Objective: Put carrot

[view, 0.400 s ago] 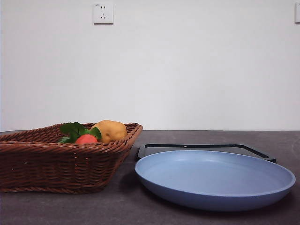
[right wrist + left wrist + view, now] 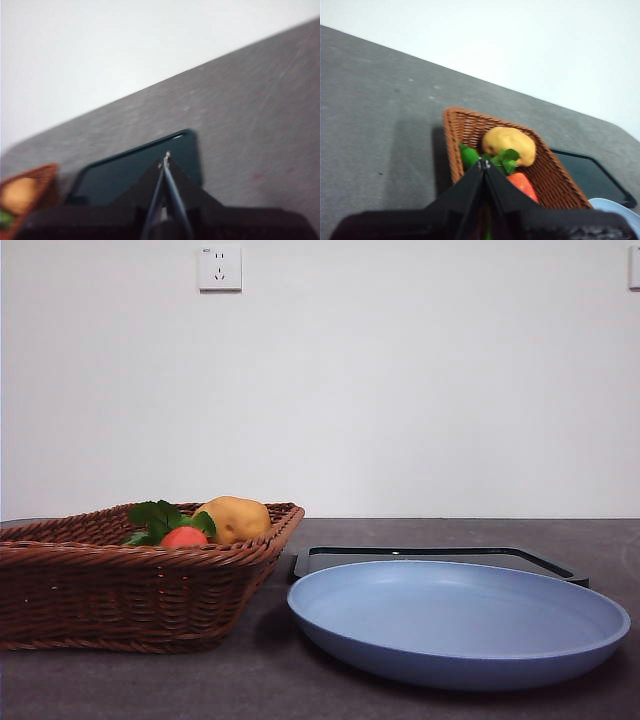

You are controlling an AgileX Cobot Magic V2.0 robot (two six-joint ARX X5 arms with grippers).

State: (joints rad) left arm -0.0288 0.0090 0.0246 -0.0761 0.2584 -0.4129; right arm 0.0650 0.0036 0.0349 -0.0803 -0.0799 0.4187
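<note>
The dark grey stone-look table [image 2: 450,705] fills the room's foreground; on it, to one side, sits a shallow brown woven wicker basket [image 2: 120,590], and just beside that a wide pale blue round plate [image 2: 460,625] with a flat black rectangular tray [image 2: 440,555] lying behind it, apart from the basket by a narrow gap; inside the basket rest a lumpy yellow-brown potato [image 2: 235,518], a small orange-red toy carrot [image 2: 184,537] with a tuft of green leaves at its thick end, and a small green item [image 2: 468,156] tucked against the wicker wall.

The carrot lies in the basket touching or nearly touching the potato; from the left wrist view its long axis seems to run away from the leaves toward the plate-side corner of the basket, leaves pointing at the potato; it sits directly ahead of and just below the left gripper [image 2: 484,162], whose jaws are pressed together at their tips with nothing between them; the right gripper [image 2: 166,156], jaws likewise closed on nothing, is held short of the black tray with the basket only at the edge of its sight; so the left arm is plainly the nearer, and I judge it would need to part its jaws and come down across the carrot's body.

The level front view shows neither arm and only the carrot's rounded end above the rim; the left wrist view alone shows the green item and the carrot's lie.
</note>
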